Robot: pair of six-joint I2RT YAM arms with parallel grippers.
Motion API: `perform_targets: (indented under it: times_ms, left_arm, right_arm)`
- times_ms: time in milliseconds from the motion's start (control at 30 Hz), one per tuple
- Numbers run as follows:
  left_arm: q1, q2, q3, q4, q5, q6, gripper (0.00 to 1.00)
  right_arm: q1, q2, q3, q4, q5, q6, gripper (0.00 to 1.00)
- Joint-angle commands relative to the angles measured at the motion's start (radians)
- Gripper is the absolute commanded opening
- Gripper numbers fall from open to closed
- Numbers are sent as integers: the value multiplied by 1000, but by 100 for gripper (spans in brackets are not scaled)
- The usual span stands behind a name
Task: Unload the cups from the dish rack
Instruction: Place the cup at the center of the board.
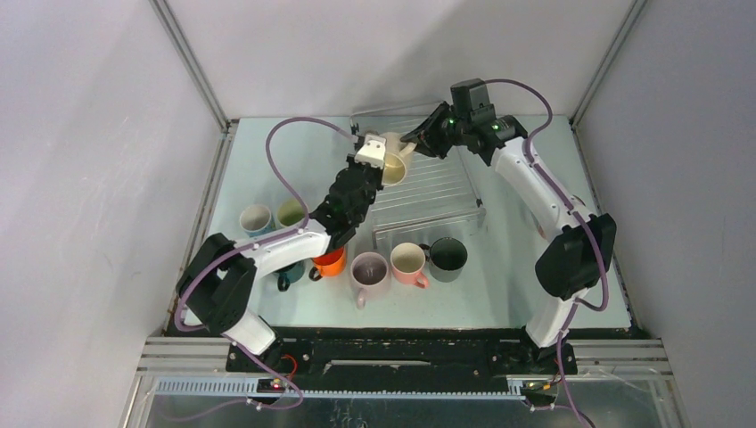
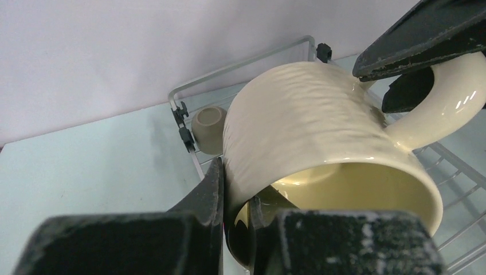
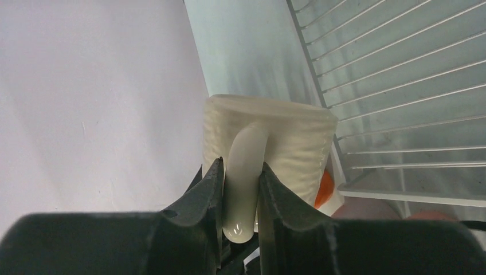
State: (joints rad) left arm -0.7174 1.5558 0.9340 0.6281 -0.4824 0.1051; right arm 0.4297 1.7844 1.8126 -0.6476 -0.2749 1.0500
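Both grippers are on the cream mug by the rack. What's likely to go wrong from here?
1. The left gripper and right gripper both clamp the cream mug; if either arm moves before one lets go, it may twist or slip.
2. The left grip is only on the rim wall; alone, the mug could tilt.
3. Set-down space beside the mugs on the table looks tight; a knock is possible.

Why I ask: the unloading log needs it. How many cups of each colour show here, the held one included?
cream mug: 1
small beige cup: 1
pale blue mug: 1
pale green mug: 1
dark teal mug: 1
orange mug: 1
mauve mug: 1
pink mug: 1
near-black mug: 1
Total: 9
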Motion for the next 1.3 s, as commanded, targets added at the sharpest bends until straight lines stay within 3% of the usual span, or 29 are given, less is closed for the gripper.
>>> perform_targets:
  times_ms: [0, 200, 467, 867, 1267]
  left_arm:
    - [16, -43, 110, -30, -19, -113, 0]
    - [35, -83, 125, -138, -4, -197, 0]
    - [80, -159, 167, -352, 2, -295, 0]
    - [240, -237, 332, -773, -1, -407, 0]
    - [426, 23, 604, -1071, 81, -490, 0]
  right_arm:
    - [10, -90, 18, 146, -62, -61, 35]
    - [15, -116, 17, 147, -27, -127, 72]
    - [15, -192, -33, 149, 35, -226, 96]
    - [17, -335, -190, 184, 83, -358, 100]
    - [35, -437, -277, 121, 90, -453, 100]
